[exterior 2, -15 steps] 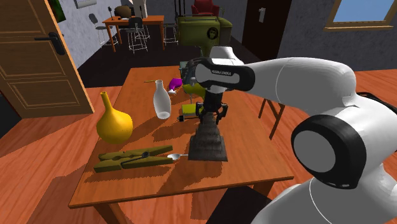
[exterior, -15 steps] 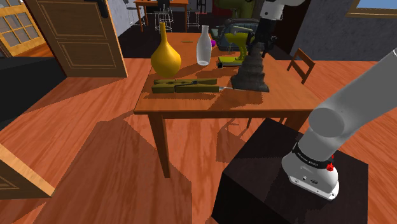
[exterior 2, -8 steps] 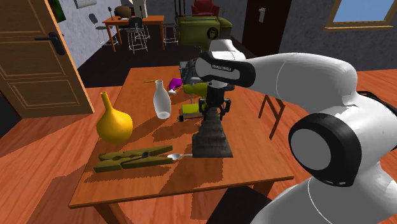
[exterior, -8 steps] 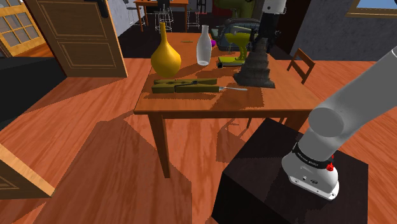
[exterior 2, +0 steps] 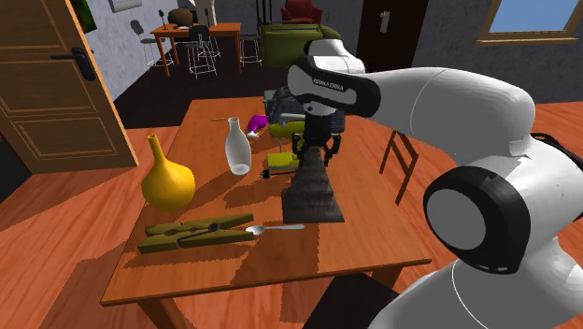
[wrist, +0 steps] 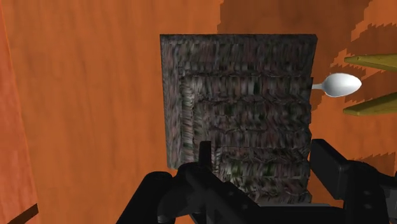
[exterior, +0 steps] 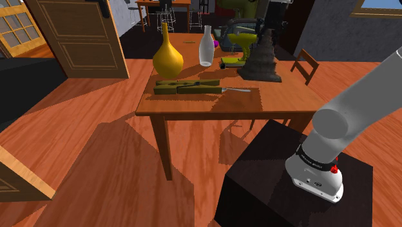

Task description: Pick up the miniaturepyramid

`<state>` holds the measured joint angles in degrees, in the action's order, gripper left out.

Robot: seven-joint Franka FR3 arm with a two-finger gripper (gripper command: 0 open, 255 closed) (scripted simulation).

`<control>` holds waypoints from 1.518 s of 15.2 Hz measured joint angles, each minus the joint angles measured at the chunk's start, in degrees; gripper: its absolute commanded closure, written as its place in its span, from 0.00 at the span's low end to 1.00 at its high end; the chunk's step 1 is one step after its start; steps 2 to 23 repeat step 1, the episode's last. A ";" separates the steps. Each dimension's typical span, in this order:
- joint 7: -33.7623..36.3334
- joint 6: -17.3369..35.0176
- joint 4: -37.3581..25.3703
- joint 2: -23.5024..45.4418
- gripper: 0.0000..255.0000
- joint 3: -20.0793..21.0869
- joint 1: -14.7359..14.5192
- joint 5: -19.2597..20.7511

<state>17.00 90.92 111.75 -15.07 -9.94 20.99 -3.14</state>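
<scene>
A white Franka arm's black gripper (exterior 2: 314, 157) is clamped on the narrow upper tiers of the miniature pyramid (exterior 2: 312, 196), a dark grey, stepped, rough-textured model with a broad square base. The pyramid is upright and, judging by the shoulder view and the second exterior view, hangs just clear of the wooden table (exterior 2: 215, 271). It sits toward the side of the table nearest the robot's stand.

In the wrist view the two fingers press against opposite sides of the top steps, and the base spreads wide below them. The handle of a spoon (exterior 2: 273, 228) runs in under one edge of that base.

The grasp looks made and the lift appears to be under way, though the clearance is small. The next move calls for a steady, straight rise with the jaws kept firm. The hold is high on the slim part with the bulk below, so any sideways swing could work the piece loose.

Also on the table are an oversized olive clothespin (exterior 2: 191, 236) lying beside the spoon, a yellow gourd-shaped vase (exterior 2: 168, 182) and a pale bottle (exterior 2: 237, 150). All three are off to the second exterior view's left, apart from the load.
</scene>
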 measured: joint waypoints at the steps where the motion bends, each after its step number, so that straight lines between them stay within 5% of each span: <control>1: 0.05 -0.43 -0.57 0.15 1.00 0.01 -0.02 -0.03; 23: 0.05 -0.43 -0.57 0.15 1.00 0.01 -0.02 -0.03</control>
